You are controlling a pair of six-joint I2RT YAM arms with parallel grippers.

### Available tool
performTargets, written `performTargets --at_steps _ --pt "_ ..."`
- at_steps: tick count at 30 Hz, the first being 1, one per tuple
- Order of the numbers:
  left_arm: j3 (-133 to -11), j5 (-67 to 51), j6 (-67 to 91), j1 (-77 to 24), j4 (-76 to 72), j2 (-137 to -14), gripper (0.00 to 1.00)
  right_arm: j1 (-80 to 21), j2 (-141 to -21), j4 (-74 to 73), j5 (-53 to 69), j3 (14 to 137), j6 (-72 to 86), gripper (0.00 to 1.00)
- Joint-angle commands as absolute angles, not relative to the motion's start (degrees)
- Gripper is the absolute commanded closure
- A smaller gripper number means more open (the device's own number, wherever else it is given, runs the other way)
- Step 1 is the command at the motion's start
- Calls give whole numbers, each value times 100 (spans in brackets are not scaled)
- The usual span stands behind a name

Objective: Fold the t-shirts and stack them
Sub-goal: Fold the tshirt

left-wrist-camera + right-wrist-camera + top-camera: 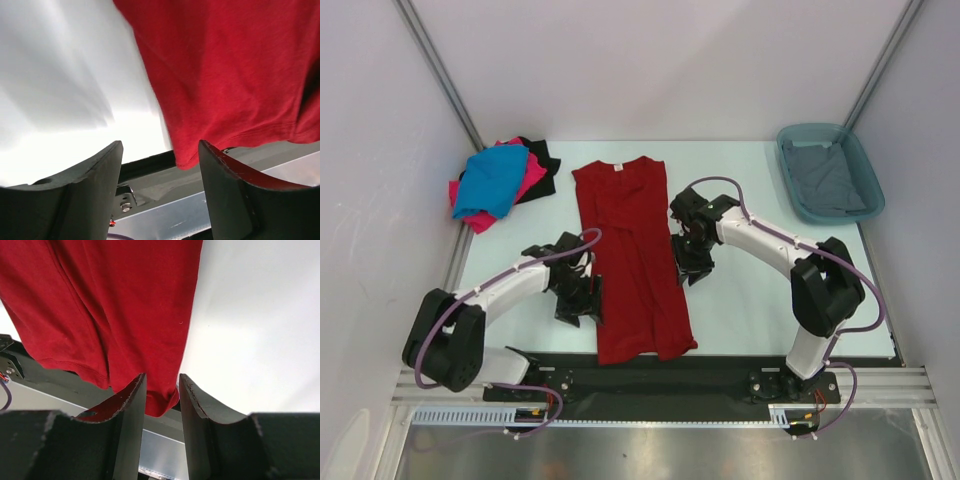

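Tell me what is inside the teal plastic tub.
A soft grey cloth shirt lies across the teal plastic tub's floor. Anything beneath that cloth is covered and cannot be seen.

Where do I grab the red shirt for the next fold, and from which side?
Pinch the hem corners, left gripper from the left, right gripper from the right. The shirt lies flat, collar far, and its hem overhangs the table's near edge, so those corners look free.

From my remote screen I see a flat pale mint tabletop (pixel 750 300) boxed in by plain matte white wall panels (pixel 670 60) meeting at slim grey metal corner posts (pixel 438 70); the light is soft and even; a black base strip (pixel 660 372) and a ribbed aluminium rail (pixel 650 412) edge the near side.
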State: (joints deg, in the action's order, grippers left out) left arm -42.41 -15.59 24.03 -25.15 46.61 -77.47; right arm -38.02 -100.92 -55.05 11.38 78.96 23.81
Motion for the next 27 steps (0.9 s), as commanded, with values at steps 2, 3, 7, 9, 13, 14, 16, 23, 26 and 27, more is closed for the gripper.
performTargets --at_steps 2,3,7,9,13,14,16,23,26,27 --pt "-4008 -1748 2584 -2680 4351 -7743 33 -3788 -9809 -5520 1195 7866 2373 62" --pt "-3930 -1836 2593 -2750 4194 -7830 33 -3788 -9809 -5528 1195 7875 2382 62" --pt "-3885 -2065 2715 -2988 3982 -8085 36 -3779 -9765 -5546 1204 7849 2417 62" --pt "-3859 -2118 2777 -3102 3842 -8182 36 -3779 -9756 -5555 1239 7831 2408 62" --pt "-3858 -2241 2865 -3252 3604 -8358 37 -3779 -9712 -5555 1257 7770 2443 62" --pt "-3876 -2267 2883 -3287 3569 -8402 41 -3779 -9712 -5555 1257 7735 2452 62" --pt "-3902 -2294 2883 -3331 3507 -8533 56 -3779 -9694 -5537 1274 7699 2470 62" --pt "-4016 -2207 2786 -3401 3804 -8605 100 -3788 -9800 -5467 1503 7418 2444 62" --pt "-4078 -2066 2681 -3410 4155 -8499 100 -3797 -9835 -5458 1564 7339 2435 62" --pt "-4104 -1944 2663 -3410 4236 -8412 99 -3797 -9852 -5458 1573 7339 2435 62"
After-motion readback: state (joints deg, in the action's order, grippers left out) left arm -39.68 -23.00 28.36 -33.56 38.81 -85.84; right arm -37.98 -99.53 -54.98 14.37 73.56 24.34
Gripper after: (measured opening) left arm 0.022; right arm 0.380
